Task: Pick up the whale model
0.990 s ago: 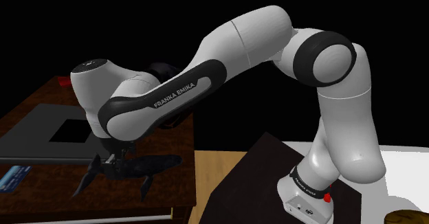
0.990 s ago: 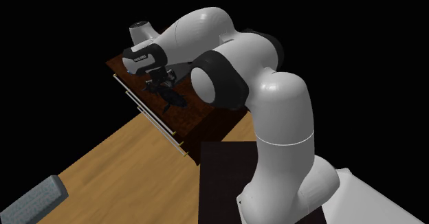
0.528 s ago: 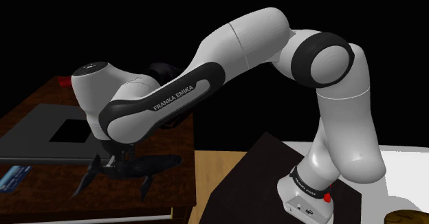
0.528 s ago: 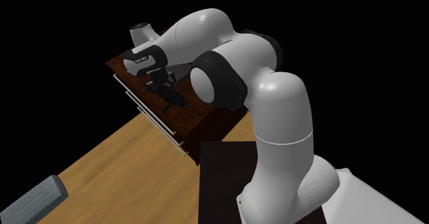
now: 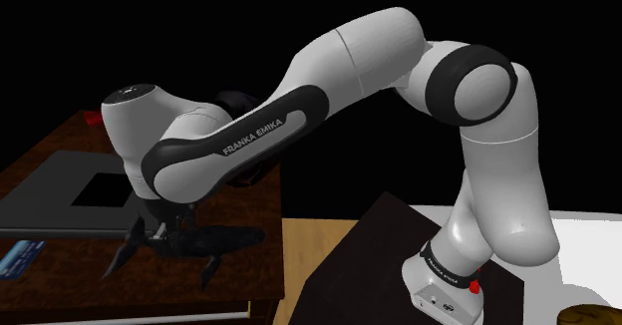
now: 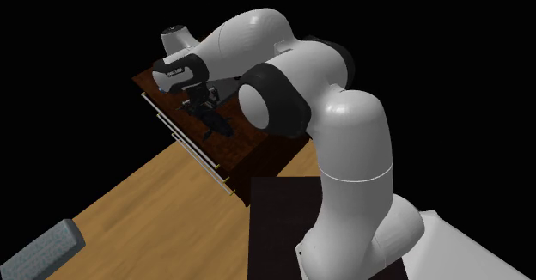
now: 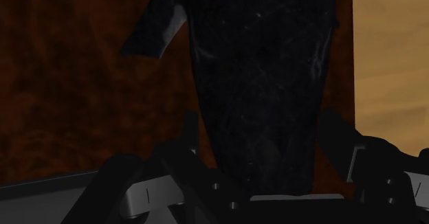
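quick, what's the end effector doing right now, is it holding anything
The end effector: closed on the black whale model, gripping its body from both sides.

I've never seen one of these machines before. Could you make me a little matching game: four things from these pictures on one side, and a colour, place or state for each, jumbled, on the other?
Things
1. whale model
2. end effector
3. floor
4. button

Descriptions
A. light wood colour
B. red, on the arm's base
C. black, with fins and a tail
D. shut around the whale's body

Pairs: 1-C, 2-D, 3-A, 4-B
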Action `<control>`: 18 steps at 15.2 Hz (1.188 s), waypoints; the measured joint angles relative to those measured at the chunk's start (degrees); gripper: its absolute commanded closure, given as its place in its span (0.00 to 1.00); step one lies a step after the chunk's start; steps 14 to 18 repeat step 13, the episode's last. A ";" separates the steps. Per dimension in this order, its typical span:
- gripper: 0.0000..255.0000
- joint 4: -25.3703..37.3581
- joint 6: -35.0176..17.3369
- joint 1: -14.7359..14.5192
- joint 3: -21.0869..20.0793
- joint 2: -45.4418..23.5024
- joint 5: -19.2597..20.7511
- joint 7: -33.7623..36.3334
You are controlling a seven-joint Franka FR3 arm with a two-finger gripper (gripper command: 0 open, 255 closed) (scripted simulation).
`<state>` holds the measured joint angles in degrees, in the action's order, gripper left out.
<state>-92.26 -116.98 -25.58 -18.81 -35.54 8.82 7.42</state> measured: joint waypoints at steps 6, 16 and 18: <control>1.00 0.86 3.16 0.30 -0.49 2.38 -0.73 -0.26; 1.00 2.84 7.26 0.57 -0.93 4.59 -1.48 -0.64; 1.00 2.84 7.26 0.57 -0.93 4.59 -1.48 -0.64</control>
